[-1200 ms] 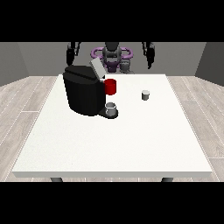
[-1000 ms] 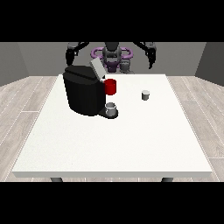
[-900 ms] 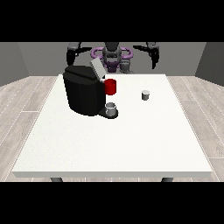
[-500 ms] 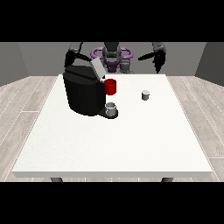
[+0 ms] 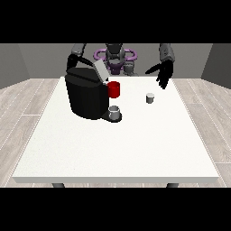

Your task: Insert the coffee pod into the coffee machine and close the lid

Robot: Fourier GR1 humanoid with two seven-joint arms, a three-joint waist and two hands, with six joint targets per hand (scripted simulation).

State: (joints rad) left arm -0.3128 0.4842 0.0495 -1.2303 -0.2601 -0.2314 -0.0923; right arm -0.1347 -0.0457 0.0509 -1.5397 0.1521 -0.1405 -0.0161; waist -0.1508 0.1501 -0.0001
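A black coffee machine (image 5: 86,95) stands at the table's left, its grey lid (image 5: 100,70) tilted up and open. A red part (image 5: 114,89) shows at its front, and a small grey cup (image 5: 115,111) sits on its drip stand. The coffee pod (image 5: 150,98), a small pale cylinder, stands upright on the table to the machine's right. The hand at the view's right (image 5: 163,75) hangs above and behind the pod with straight fingers pointing down, holding nothing. The hand at the view's left shows above and behind the machine.
The white table (image 5: 122,149) stretches wide toward the camera in front of the machine and pod. The robot's torso (image 5: 115,57) stands behind the far edge.
The arm at the view's right has swung outward and down, bringing its hand lower and closer to the pod. The pod, machine and lid have not moved.
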